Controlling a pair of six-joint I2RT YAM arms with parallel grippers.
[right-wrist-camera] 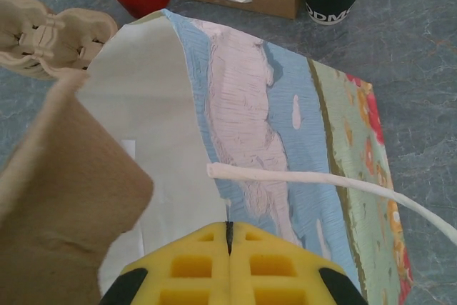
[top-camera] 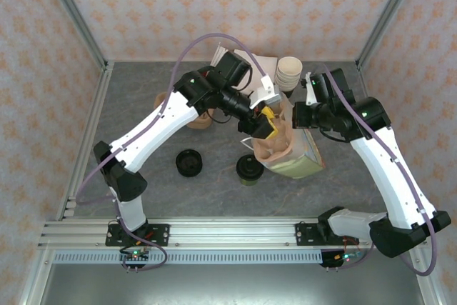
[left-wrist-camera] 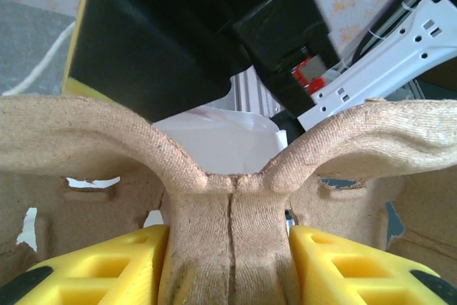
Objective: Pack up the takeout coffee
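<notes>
Left wrist — L gripper (left-wrist-camera: 228, 255) clamps fibrous pulp carrier (left-wrist-camera: 93, 133); R gripper (right-wrist-camera: 228, 237) pinches paper bag (right-wrist-camera: 243, 105) rim.

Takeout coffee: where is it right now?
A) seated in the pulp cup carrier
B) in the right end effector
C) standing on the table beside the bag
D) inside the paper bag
C: the takeout coffee stands lidded on the table next to the paper bag, while the left end effector grips the pulp cup carrier.
</notes>
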